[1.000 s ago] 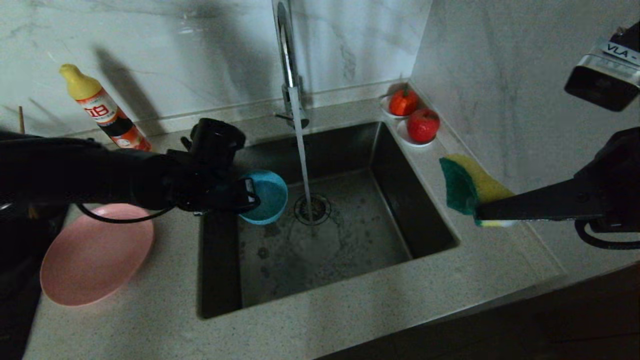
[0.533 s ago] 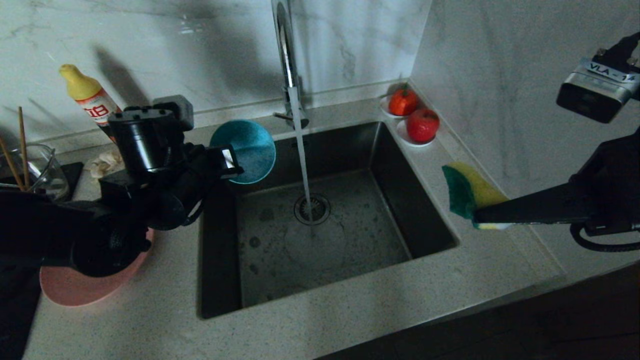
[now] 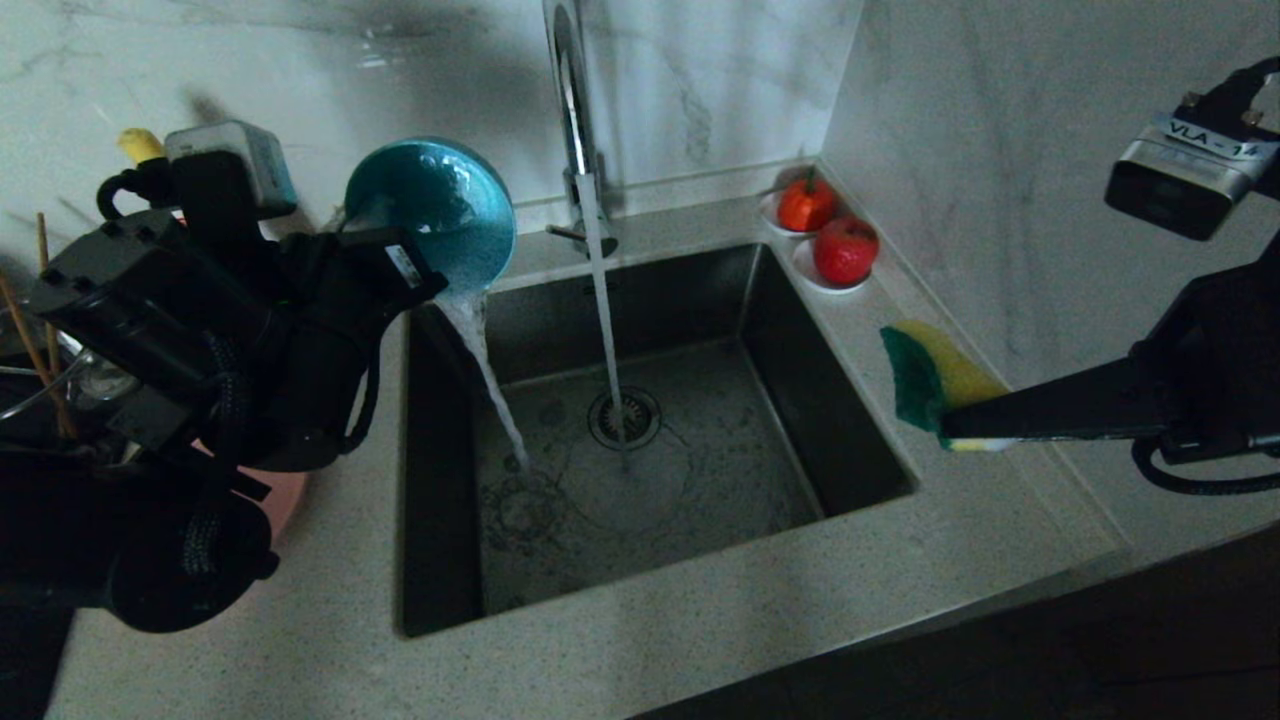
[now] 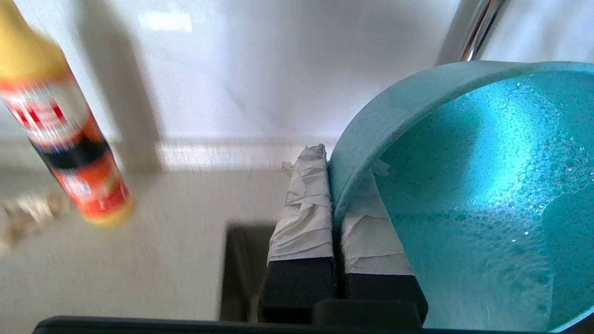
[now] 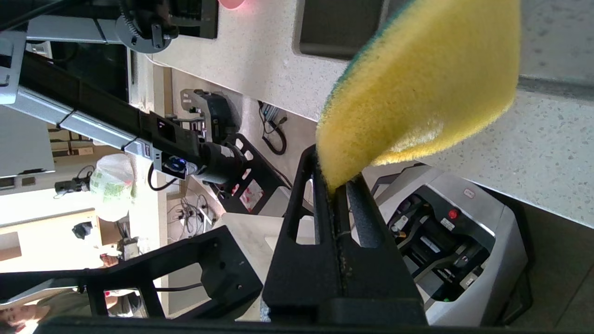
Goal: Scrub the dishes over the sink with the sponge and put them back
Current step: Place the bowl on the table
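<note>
Since the earlier frame your left gripper (image 3: 415,262) has lifted and rolled the teal bowl (image 3: 435,210) from low inside the sink (image 3: 850,440) up to the back-left corner; now it's tipped, water pouring off its lower rim into the basin. Fingers (image 4: 304,204) pinch the bowl's rim, one inside, one outside. Right gripper (image 3: 950,425) hasn't shifted: it hangs over the right edge of the counter (image 3: 700,620), fingers pressed together on the sponge (image 3: 925,375), green face toward the sink.

Risks, as judgement:
- Rim grip is thin and wet; the bowl could pivot or slip out if you swing fast.
- The bowl sits right at the sink's left rim, so the pour could splash onto the counter if you drift further left.
- The tap (image 3: 575,130) stands just beside the bowl; a move right at this height could clip it. The stream is running, so crossing it refills the bowl.
- The left arm crowds the bottle (image 4: 60,125) and glass pot (image 3: 60,370) behind it; pulling back could knock them.
- The pink plate (image 3: 285,495) is mostly hidden under the arm, so watch the set-down.

Open room: centre of the basin, between tap stream and right wall, is free for bringing sponge and bowl together. The front counter strip is bare. Red fruit (image 3: 845,250) at the back right sits near the sponge's path.
</note>
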Robot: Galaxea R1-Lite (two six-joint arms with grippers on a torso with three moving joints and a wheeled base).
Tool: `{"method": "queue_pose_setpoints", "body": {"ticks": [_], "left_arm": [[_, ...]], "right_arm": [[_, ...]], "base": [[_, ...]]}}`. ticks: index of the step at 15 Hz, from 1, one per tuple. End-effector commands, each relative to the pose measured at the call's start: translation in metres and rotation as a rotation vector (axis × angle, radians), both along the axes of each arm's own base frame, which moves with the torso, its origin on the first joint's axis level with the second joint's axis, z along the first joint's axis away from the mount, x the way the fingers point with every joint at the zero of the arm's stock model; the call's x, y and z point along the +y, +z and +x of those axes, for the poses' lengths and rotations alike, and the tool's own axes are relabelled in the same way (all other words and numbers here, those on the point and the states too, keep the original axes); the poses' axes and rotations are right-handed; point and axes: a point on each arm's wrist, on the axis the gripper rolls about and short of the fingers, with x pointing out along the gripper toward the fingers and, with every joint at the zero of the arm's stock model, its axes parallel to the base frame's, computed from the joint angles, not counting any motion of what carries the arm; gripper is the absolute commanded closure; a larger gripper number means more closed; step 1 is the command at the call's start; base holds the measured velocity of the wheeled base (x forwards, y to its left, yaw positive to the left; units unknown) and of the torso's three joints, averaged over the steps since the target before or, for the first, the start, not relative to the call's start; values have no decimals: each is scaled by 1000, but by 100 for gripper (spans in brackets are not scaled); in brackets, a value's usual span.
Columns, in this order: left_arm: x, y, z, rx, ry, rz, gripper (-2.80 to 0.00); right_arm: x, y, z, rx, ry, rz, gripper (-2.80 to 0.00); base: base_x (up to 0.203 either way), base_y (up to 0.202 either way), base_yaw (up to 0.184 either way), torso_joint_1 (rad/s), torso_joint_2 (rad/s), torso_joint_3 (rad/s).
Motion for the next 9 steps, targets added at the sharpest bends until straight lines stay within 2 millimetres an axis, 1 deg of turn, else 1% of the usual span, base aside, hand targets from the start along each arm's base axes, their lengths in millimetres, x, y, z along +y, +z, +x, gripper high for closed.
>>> {"method": "queue_pose_setpoints", "body": {"ticks": [1,3,6,9], "left_arm": [[1,8,-5,-46,7,-8,0],[4,16,-10,-98,12,-16,0],[4,27,-21,-157,41,50,0],[4,38,-31,-198,19,47,0]], "right_arm": [[1,0,2,7,4,0,0],[0,1,0,3,3,2,0],[2,-2,3,17,2,-5,0],[1,-1,3,16,0,-4,0]], "base": [[0,0,0,0,0,0],[0,0,0,0,0,0],[0,0,0,0,0,0],[0,0,0,0,0,0]]}}
